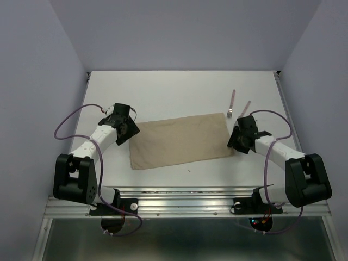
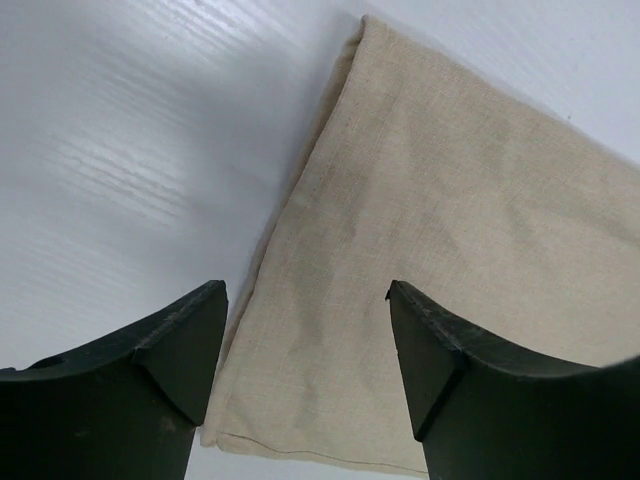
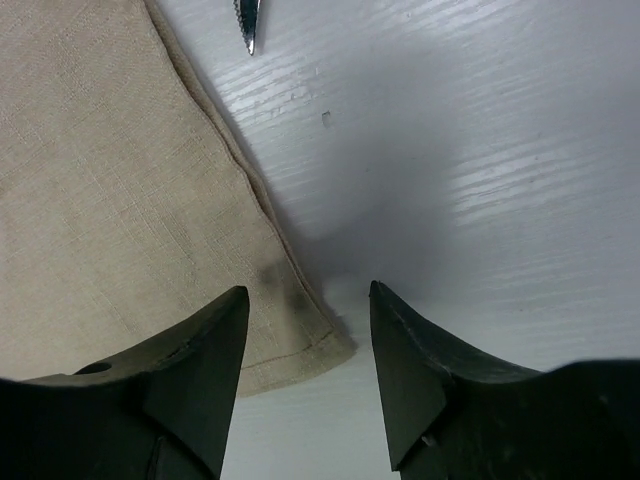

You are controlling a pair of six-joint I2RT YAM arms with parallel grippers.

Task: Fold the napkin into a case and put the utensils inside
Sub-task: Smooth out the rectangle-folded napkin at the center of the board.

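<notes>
The tan napkin [image 1: 179, 141] lies flat on the white table as a long folded rectangle. My left gripper [image 1: 130, 130] is open above its far left corner; the left wrist view shows the cloth [image 2: 450, 250] between the spread fingers [image 2: 306, 290] and that corner well ahead of them. My right gripper [image 1: 235, 142] is open over the near right corner, which shows as cloth [image 3: 110, 200] between its fingers [image 3: 308, 290]. The fork [image 1: 231, 104] and the knife [image 1: 246, 109], both with pinkish handles, lie just beyond the napkin's right end. The knife's serrated tip [image 3: 245, 25] shows in the right wrist view.
White table [image 1: 179, 89] with lavender walls at the back and sides. A metal rail [image 1: 185, 196] runs along the near edge, where both arm bases are bolted.
</notes>
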